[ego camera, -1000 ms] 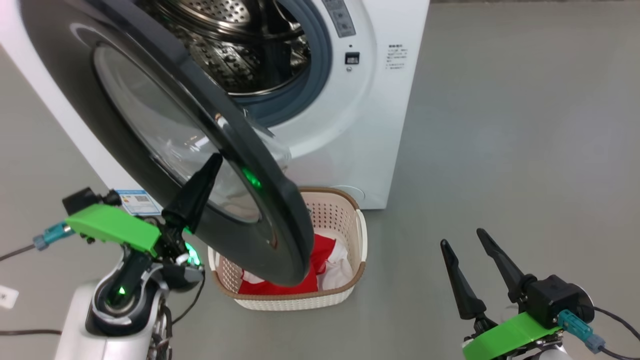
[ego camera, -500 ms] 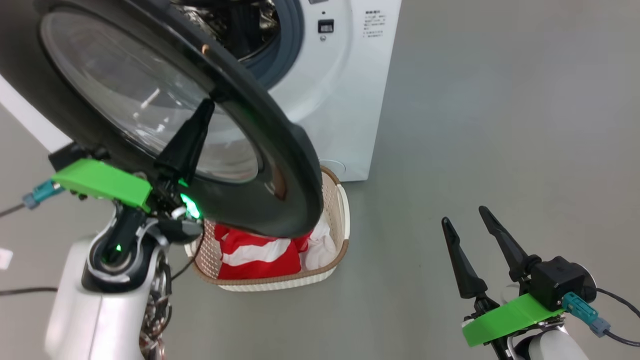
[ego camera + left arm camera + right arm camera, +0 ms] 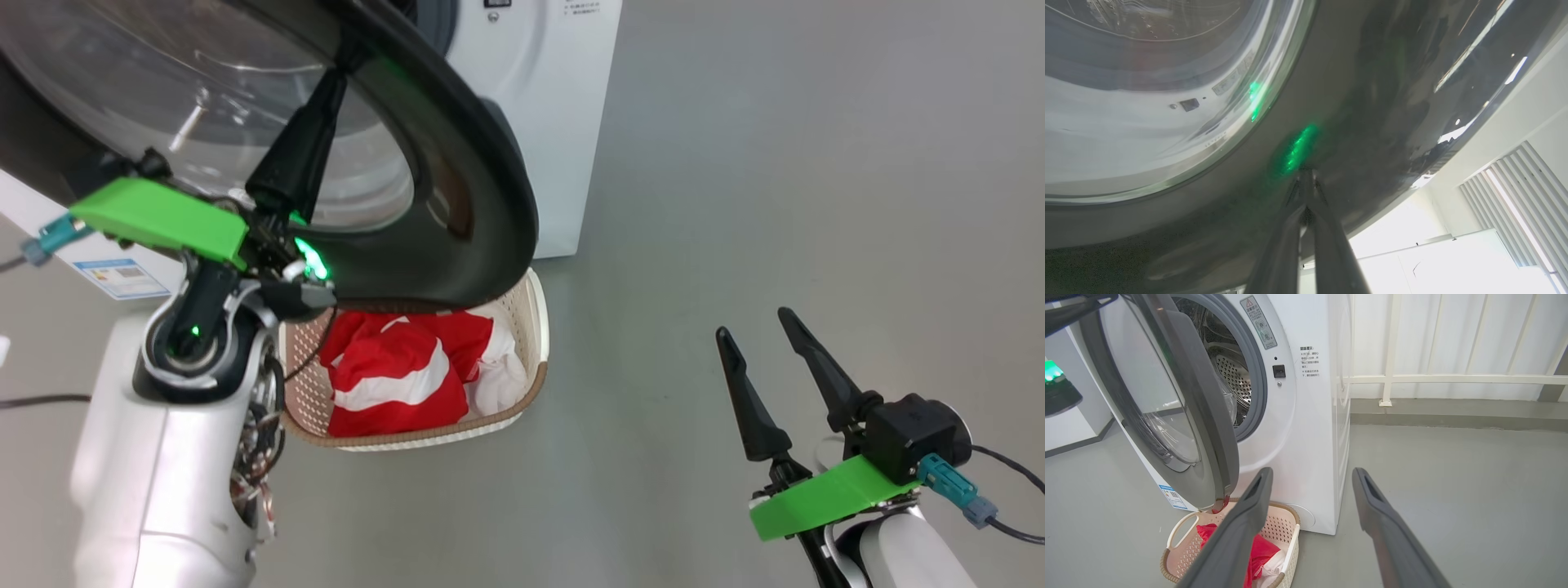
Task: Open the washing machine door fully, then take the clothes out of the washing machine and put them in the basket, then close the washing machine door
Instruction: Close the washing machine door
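Head view, upper left: glossy black-rimmed washing machine door [image 3: 482,188], left gripper [image 3: 336,77] closed against it; right gripper [image 3: 753,322] spread.

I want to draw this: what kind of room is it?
Probably a laundry corner: a white washing machine stands on a grey floor, with a basket of red clothes in front.

The washing machine [image 3: 539,122] stands at the far left, its door [image 3: 457,204] swung out towards the near side. The basket [image 3: 539,343] sits on the floor [image 3: 735,163] just before the machine, partly under the door's lower edge, with the clothes [image 3: 392,376] in it. The left gripper [image 3: 331,82] touches the door's outer face. The right gripper [image 3: 753,322] hangs well apart to the right, over the floor.
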Robot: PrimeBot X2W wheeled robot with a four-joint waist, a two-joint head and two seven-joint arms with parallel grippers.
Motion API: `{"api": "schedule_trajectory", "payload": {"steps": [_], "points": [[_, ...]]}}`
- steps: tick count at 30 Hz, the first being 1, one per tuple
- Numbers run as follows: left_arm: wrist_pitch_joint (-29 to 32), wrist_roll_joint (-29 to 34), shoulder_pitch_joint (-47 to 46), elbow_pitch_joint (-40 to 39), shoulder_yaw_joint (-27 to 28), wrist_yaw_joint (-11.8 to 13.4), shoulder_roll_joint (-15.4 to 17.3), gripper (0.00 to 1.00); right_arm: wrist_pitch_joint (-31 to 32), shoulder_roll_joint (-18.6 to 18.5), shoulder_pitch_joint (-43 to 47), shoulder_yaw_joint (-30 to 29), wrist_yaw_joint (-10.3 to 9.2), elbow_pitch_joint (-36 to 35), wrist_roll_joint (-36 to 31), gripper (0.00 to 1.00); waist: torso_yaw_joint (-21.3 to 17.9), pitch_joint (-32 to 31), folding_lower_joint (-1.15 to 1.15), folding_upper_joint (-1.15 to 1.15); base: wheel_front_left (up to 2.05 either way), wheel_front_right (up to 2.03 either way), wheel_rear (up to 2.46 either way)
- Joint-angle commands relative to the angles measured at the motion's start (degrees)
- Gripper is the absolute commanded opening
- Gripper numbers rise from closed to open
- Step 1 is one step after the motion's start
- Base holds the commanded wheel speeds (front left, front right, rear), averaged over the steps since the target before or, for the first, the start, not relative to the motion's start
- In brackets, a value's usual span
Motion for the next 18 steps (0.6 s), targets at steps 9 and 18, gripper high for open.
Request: {"api": "schedule_trajectory", "payload": {"steps": [9,18], "points": [[-1.31,0.68,-5.67,1.96,0.13,-2.23,1.06,0.00,-0.37,-0.15,-2.38,1.54,0.28,-1.30,0.04,1.00,-1.67,2.20,0.00,0.00,0.00,0.00,0.00],[-3.29,0.83,-9.04,5.59,-0.11,-3.38,1.06,0.00,-0.37,-0.15,-2.65,1.60,0.28,-1.37,-0.11,1.00,-2.95,3.58,0.00,0.00,0.00,0.00,0.00]]}}
